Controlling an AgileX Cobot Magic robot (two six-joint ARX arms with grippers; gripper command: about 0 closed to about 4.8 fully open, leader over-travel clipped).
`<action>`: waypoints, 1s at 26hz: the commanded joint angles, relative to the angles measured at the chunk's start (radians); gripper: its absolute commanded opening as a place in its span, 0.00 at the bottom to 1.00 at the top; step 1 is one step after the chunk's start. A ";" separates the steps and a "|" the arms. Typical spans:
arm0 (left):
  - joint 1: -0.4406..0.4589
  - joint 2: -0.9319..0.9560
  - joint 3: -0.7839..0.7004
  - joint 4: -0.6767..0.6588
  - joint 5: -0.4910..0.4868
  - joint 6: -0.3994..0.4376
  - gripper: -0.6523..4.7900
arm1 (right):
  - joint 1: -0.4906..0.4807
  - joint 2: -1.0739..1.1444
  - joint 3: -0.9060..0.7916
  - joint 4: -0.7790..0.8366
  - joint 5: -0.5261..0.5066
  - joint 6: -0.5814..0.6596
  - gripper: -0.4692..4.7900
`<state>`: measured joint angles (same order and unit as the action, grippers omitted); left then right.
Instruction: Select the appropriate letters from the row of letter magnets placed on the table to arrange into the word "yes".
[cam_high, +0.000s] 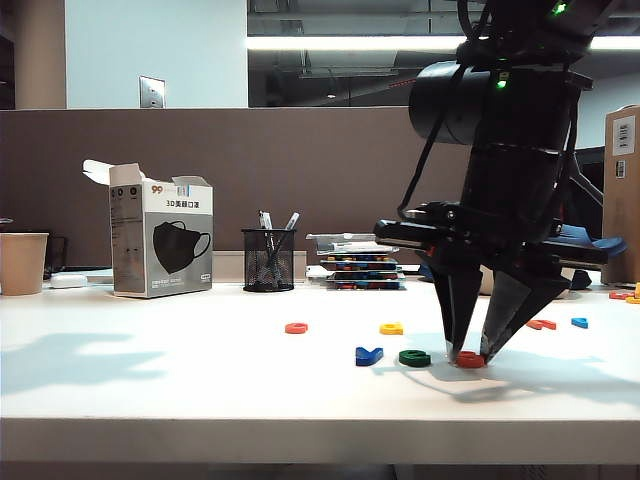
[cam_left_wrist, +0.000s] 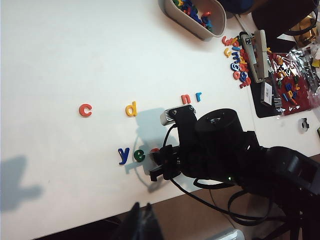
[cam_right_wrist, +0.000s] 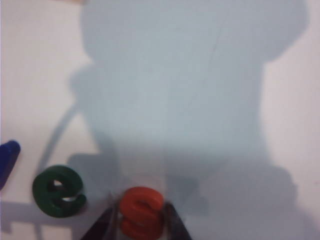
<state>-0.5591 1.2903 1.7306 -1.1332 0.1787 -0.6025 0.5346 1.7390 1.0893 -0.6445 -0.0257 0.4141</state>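
red "s" (cam_right_wrist: 142, 211) beside green "e" (cam_right_wrist: 58, 190) on my surface (cam_high: 200, 380), between right tool's (cam_right_wrist: 141, 225) narrowly parted fingers; left tool's closed tips in view.

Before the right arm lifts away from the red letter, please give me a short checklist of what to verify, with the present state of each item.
1. Red s lies flat on the table: ok.
2. Right gripper has let go of the s: cannot tell; its fingertips stand close on both sides of the letter.
3. Order reads blue y, green e, then s: ok.
4. The e and s are apart, not overlapping: ok.
5. Spare letters c and d are away from the word: ok.
6. Left gripper is away from the word: ok.
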 joint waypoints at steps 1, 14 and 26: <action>-0.002 -0.004 0.003 0.013 -0.002 0.004 0.11 | 0.000 0.003 -0.003 -0.016 0.007 0.002 0.40; -0.002 -0.004 0.003 0.013 -0.002 0.004 0.11 | 0.000 0.001 -0.001 -0.016 -0.003 0.002 0.46; -0.002 -0.004 0.003 0.013 -0.002 0.004 0.11 | -0.001 0.000 0.026 -0.035 -0.012 0.001 0.45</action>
<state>-0.5594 1.2903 1.7306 -1.1332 0.1791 -0.6025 0.5346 1.7401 1.0996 -0.6598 -0.0307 0.4141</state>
